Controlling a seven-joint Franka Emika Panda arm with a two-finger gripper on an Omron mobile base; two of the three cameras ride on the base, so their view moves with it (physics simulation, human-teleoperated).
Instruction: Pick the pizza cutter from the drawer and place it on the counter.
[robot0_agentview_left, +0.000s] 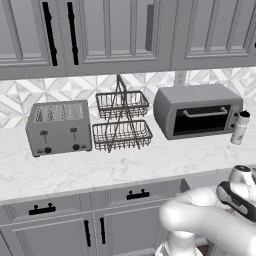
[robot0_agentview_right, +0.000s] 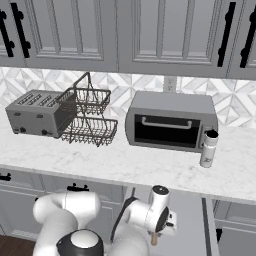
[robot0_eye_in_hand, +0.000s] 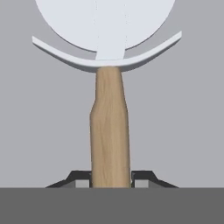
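Straight ahead of the end effector (robot0_eye_in_hand: 111, 177), the cutter (robot0_eye_in_hand: 109, 87) runs lengthwise away from it, tan handle pinched between the fingertips, disc blade at the far end, over the grey drawer (robot0_agentview_right: 192, 220); the counter (robot0_agentview_right: 150, 167) lies above and beyond.

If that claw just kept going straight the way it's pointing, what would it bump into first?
Probably the pizza cutter: its tan handle already sits between the claw fingertips, so the claw would run along the handle toward the round blade. Behind it lies the grey drawer floor; depth is unclear.
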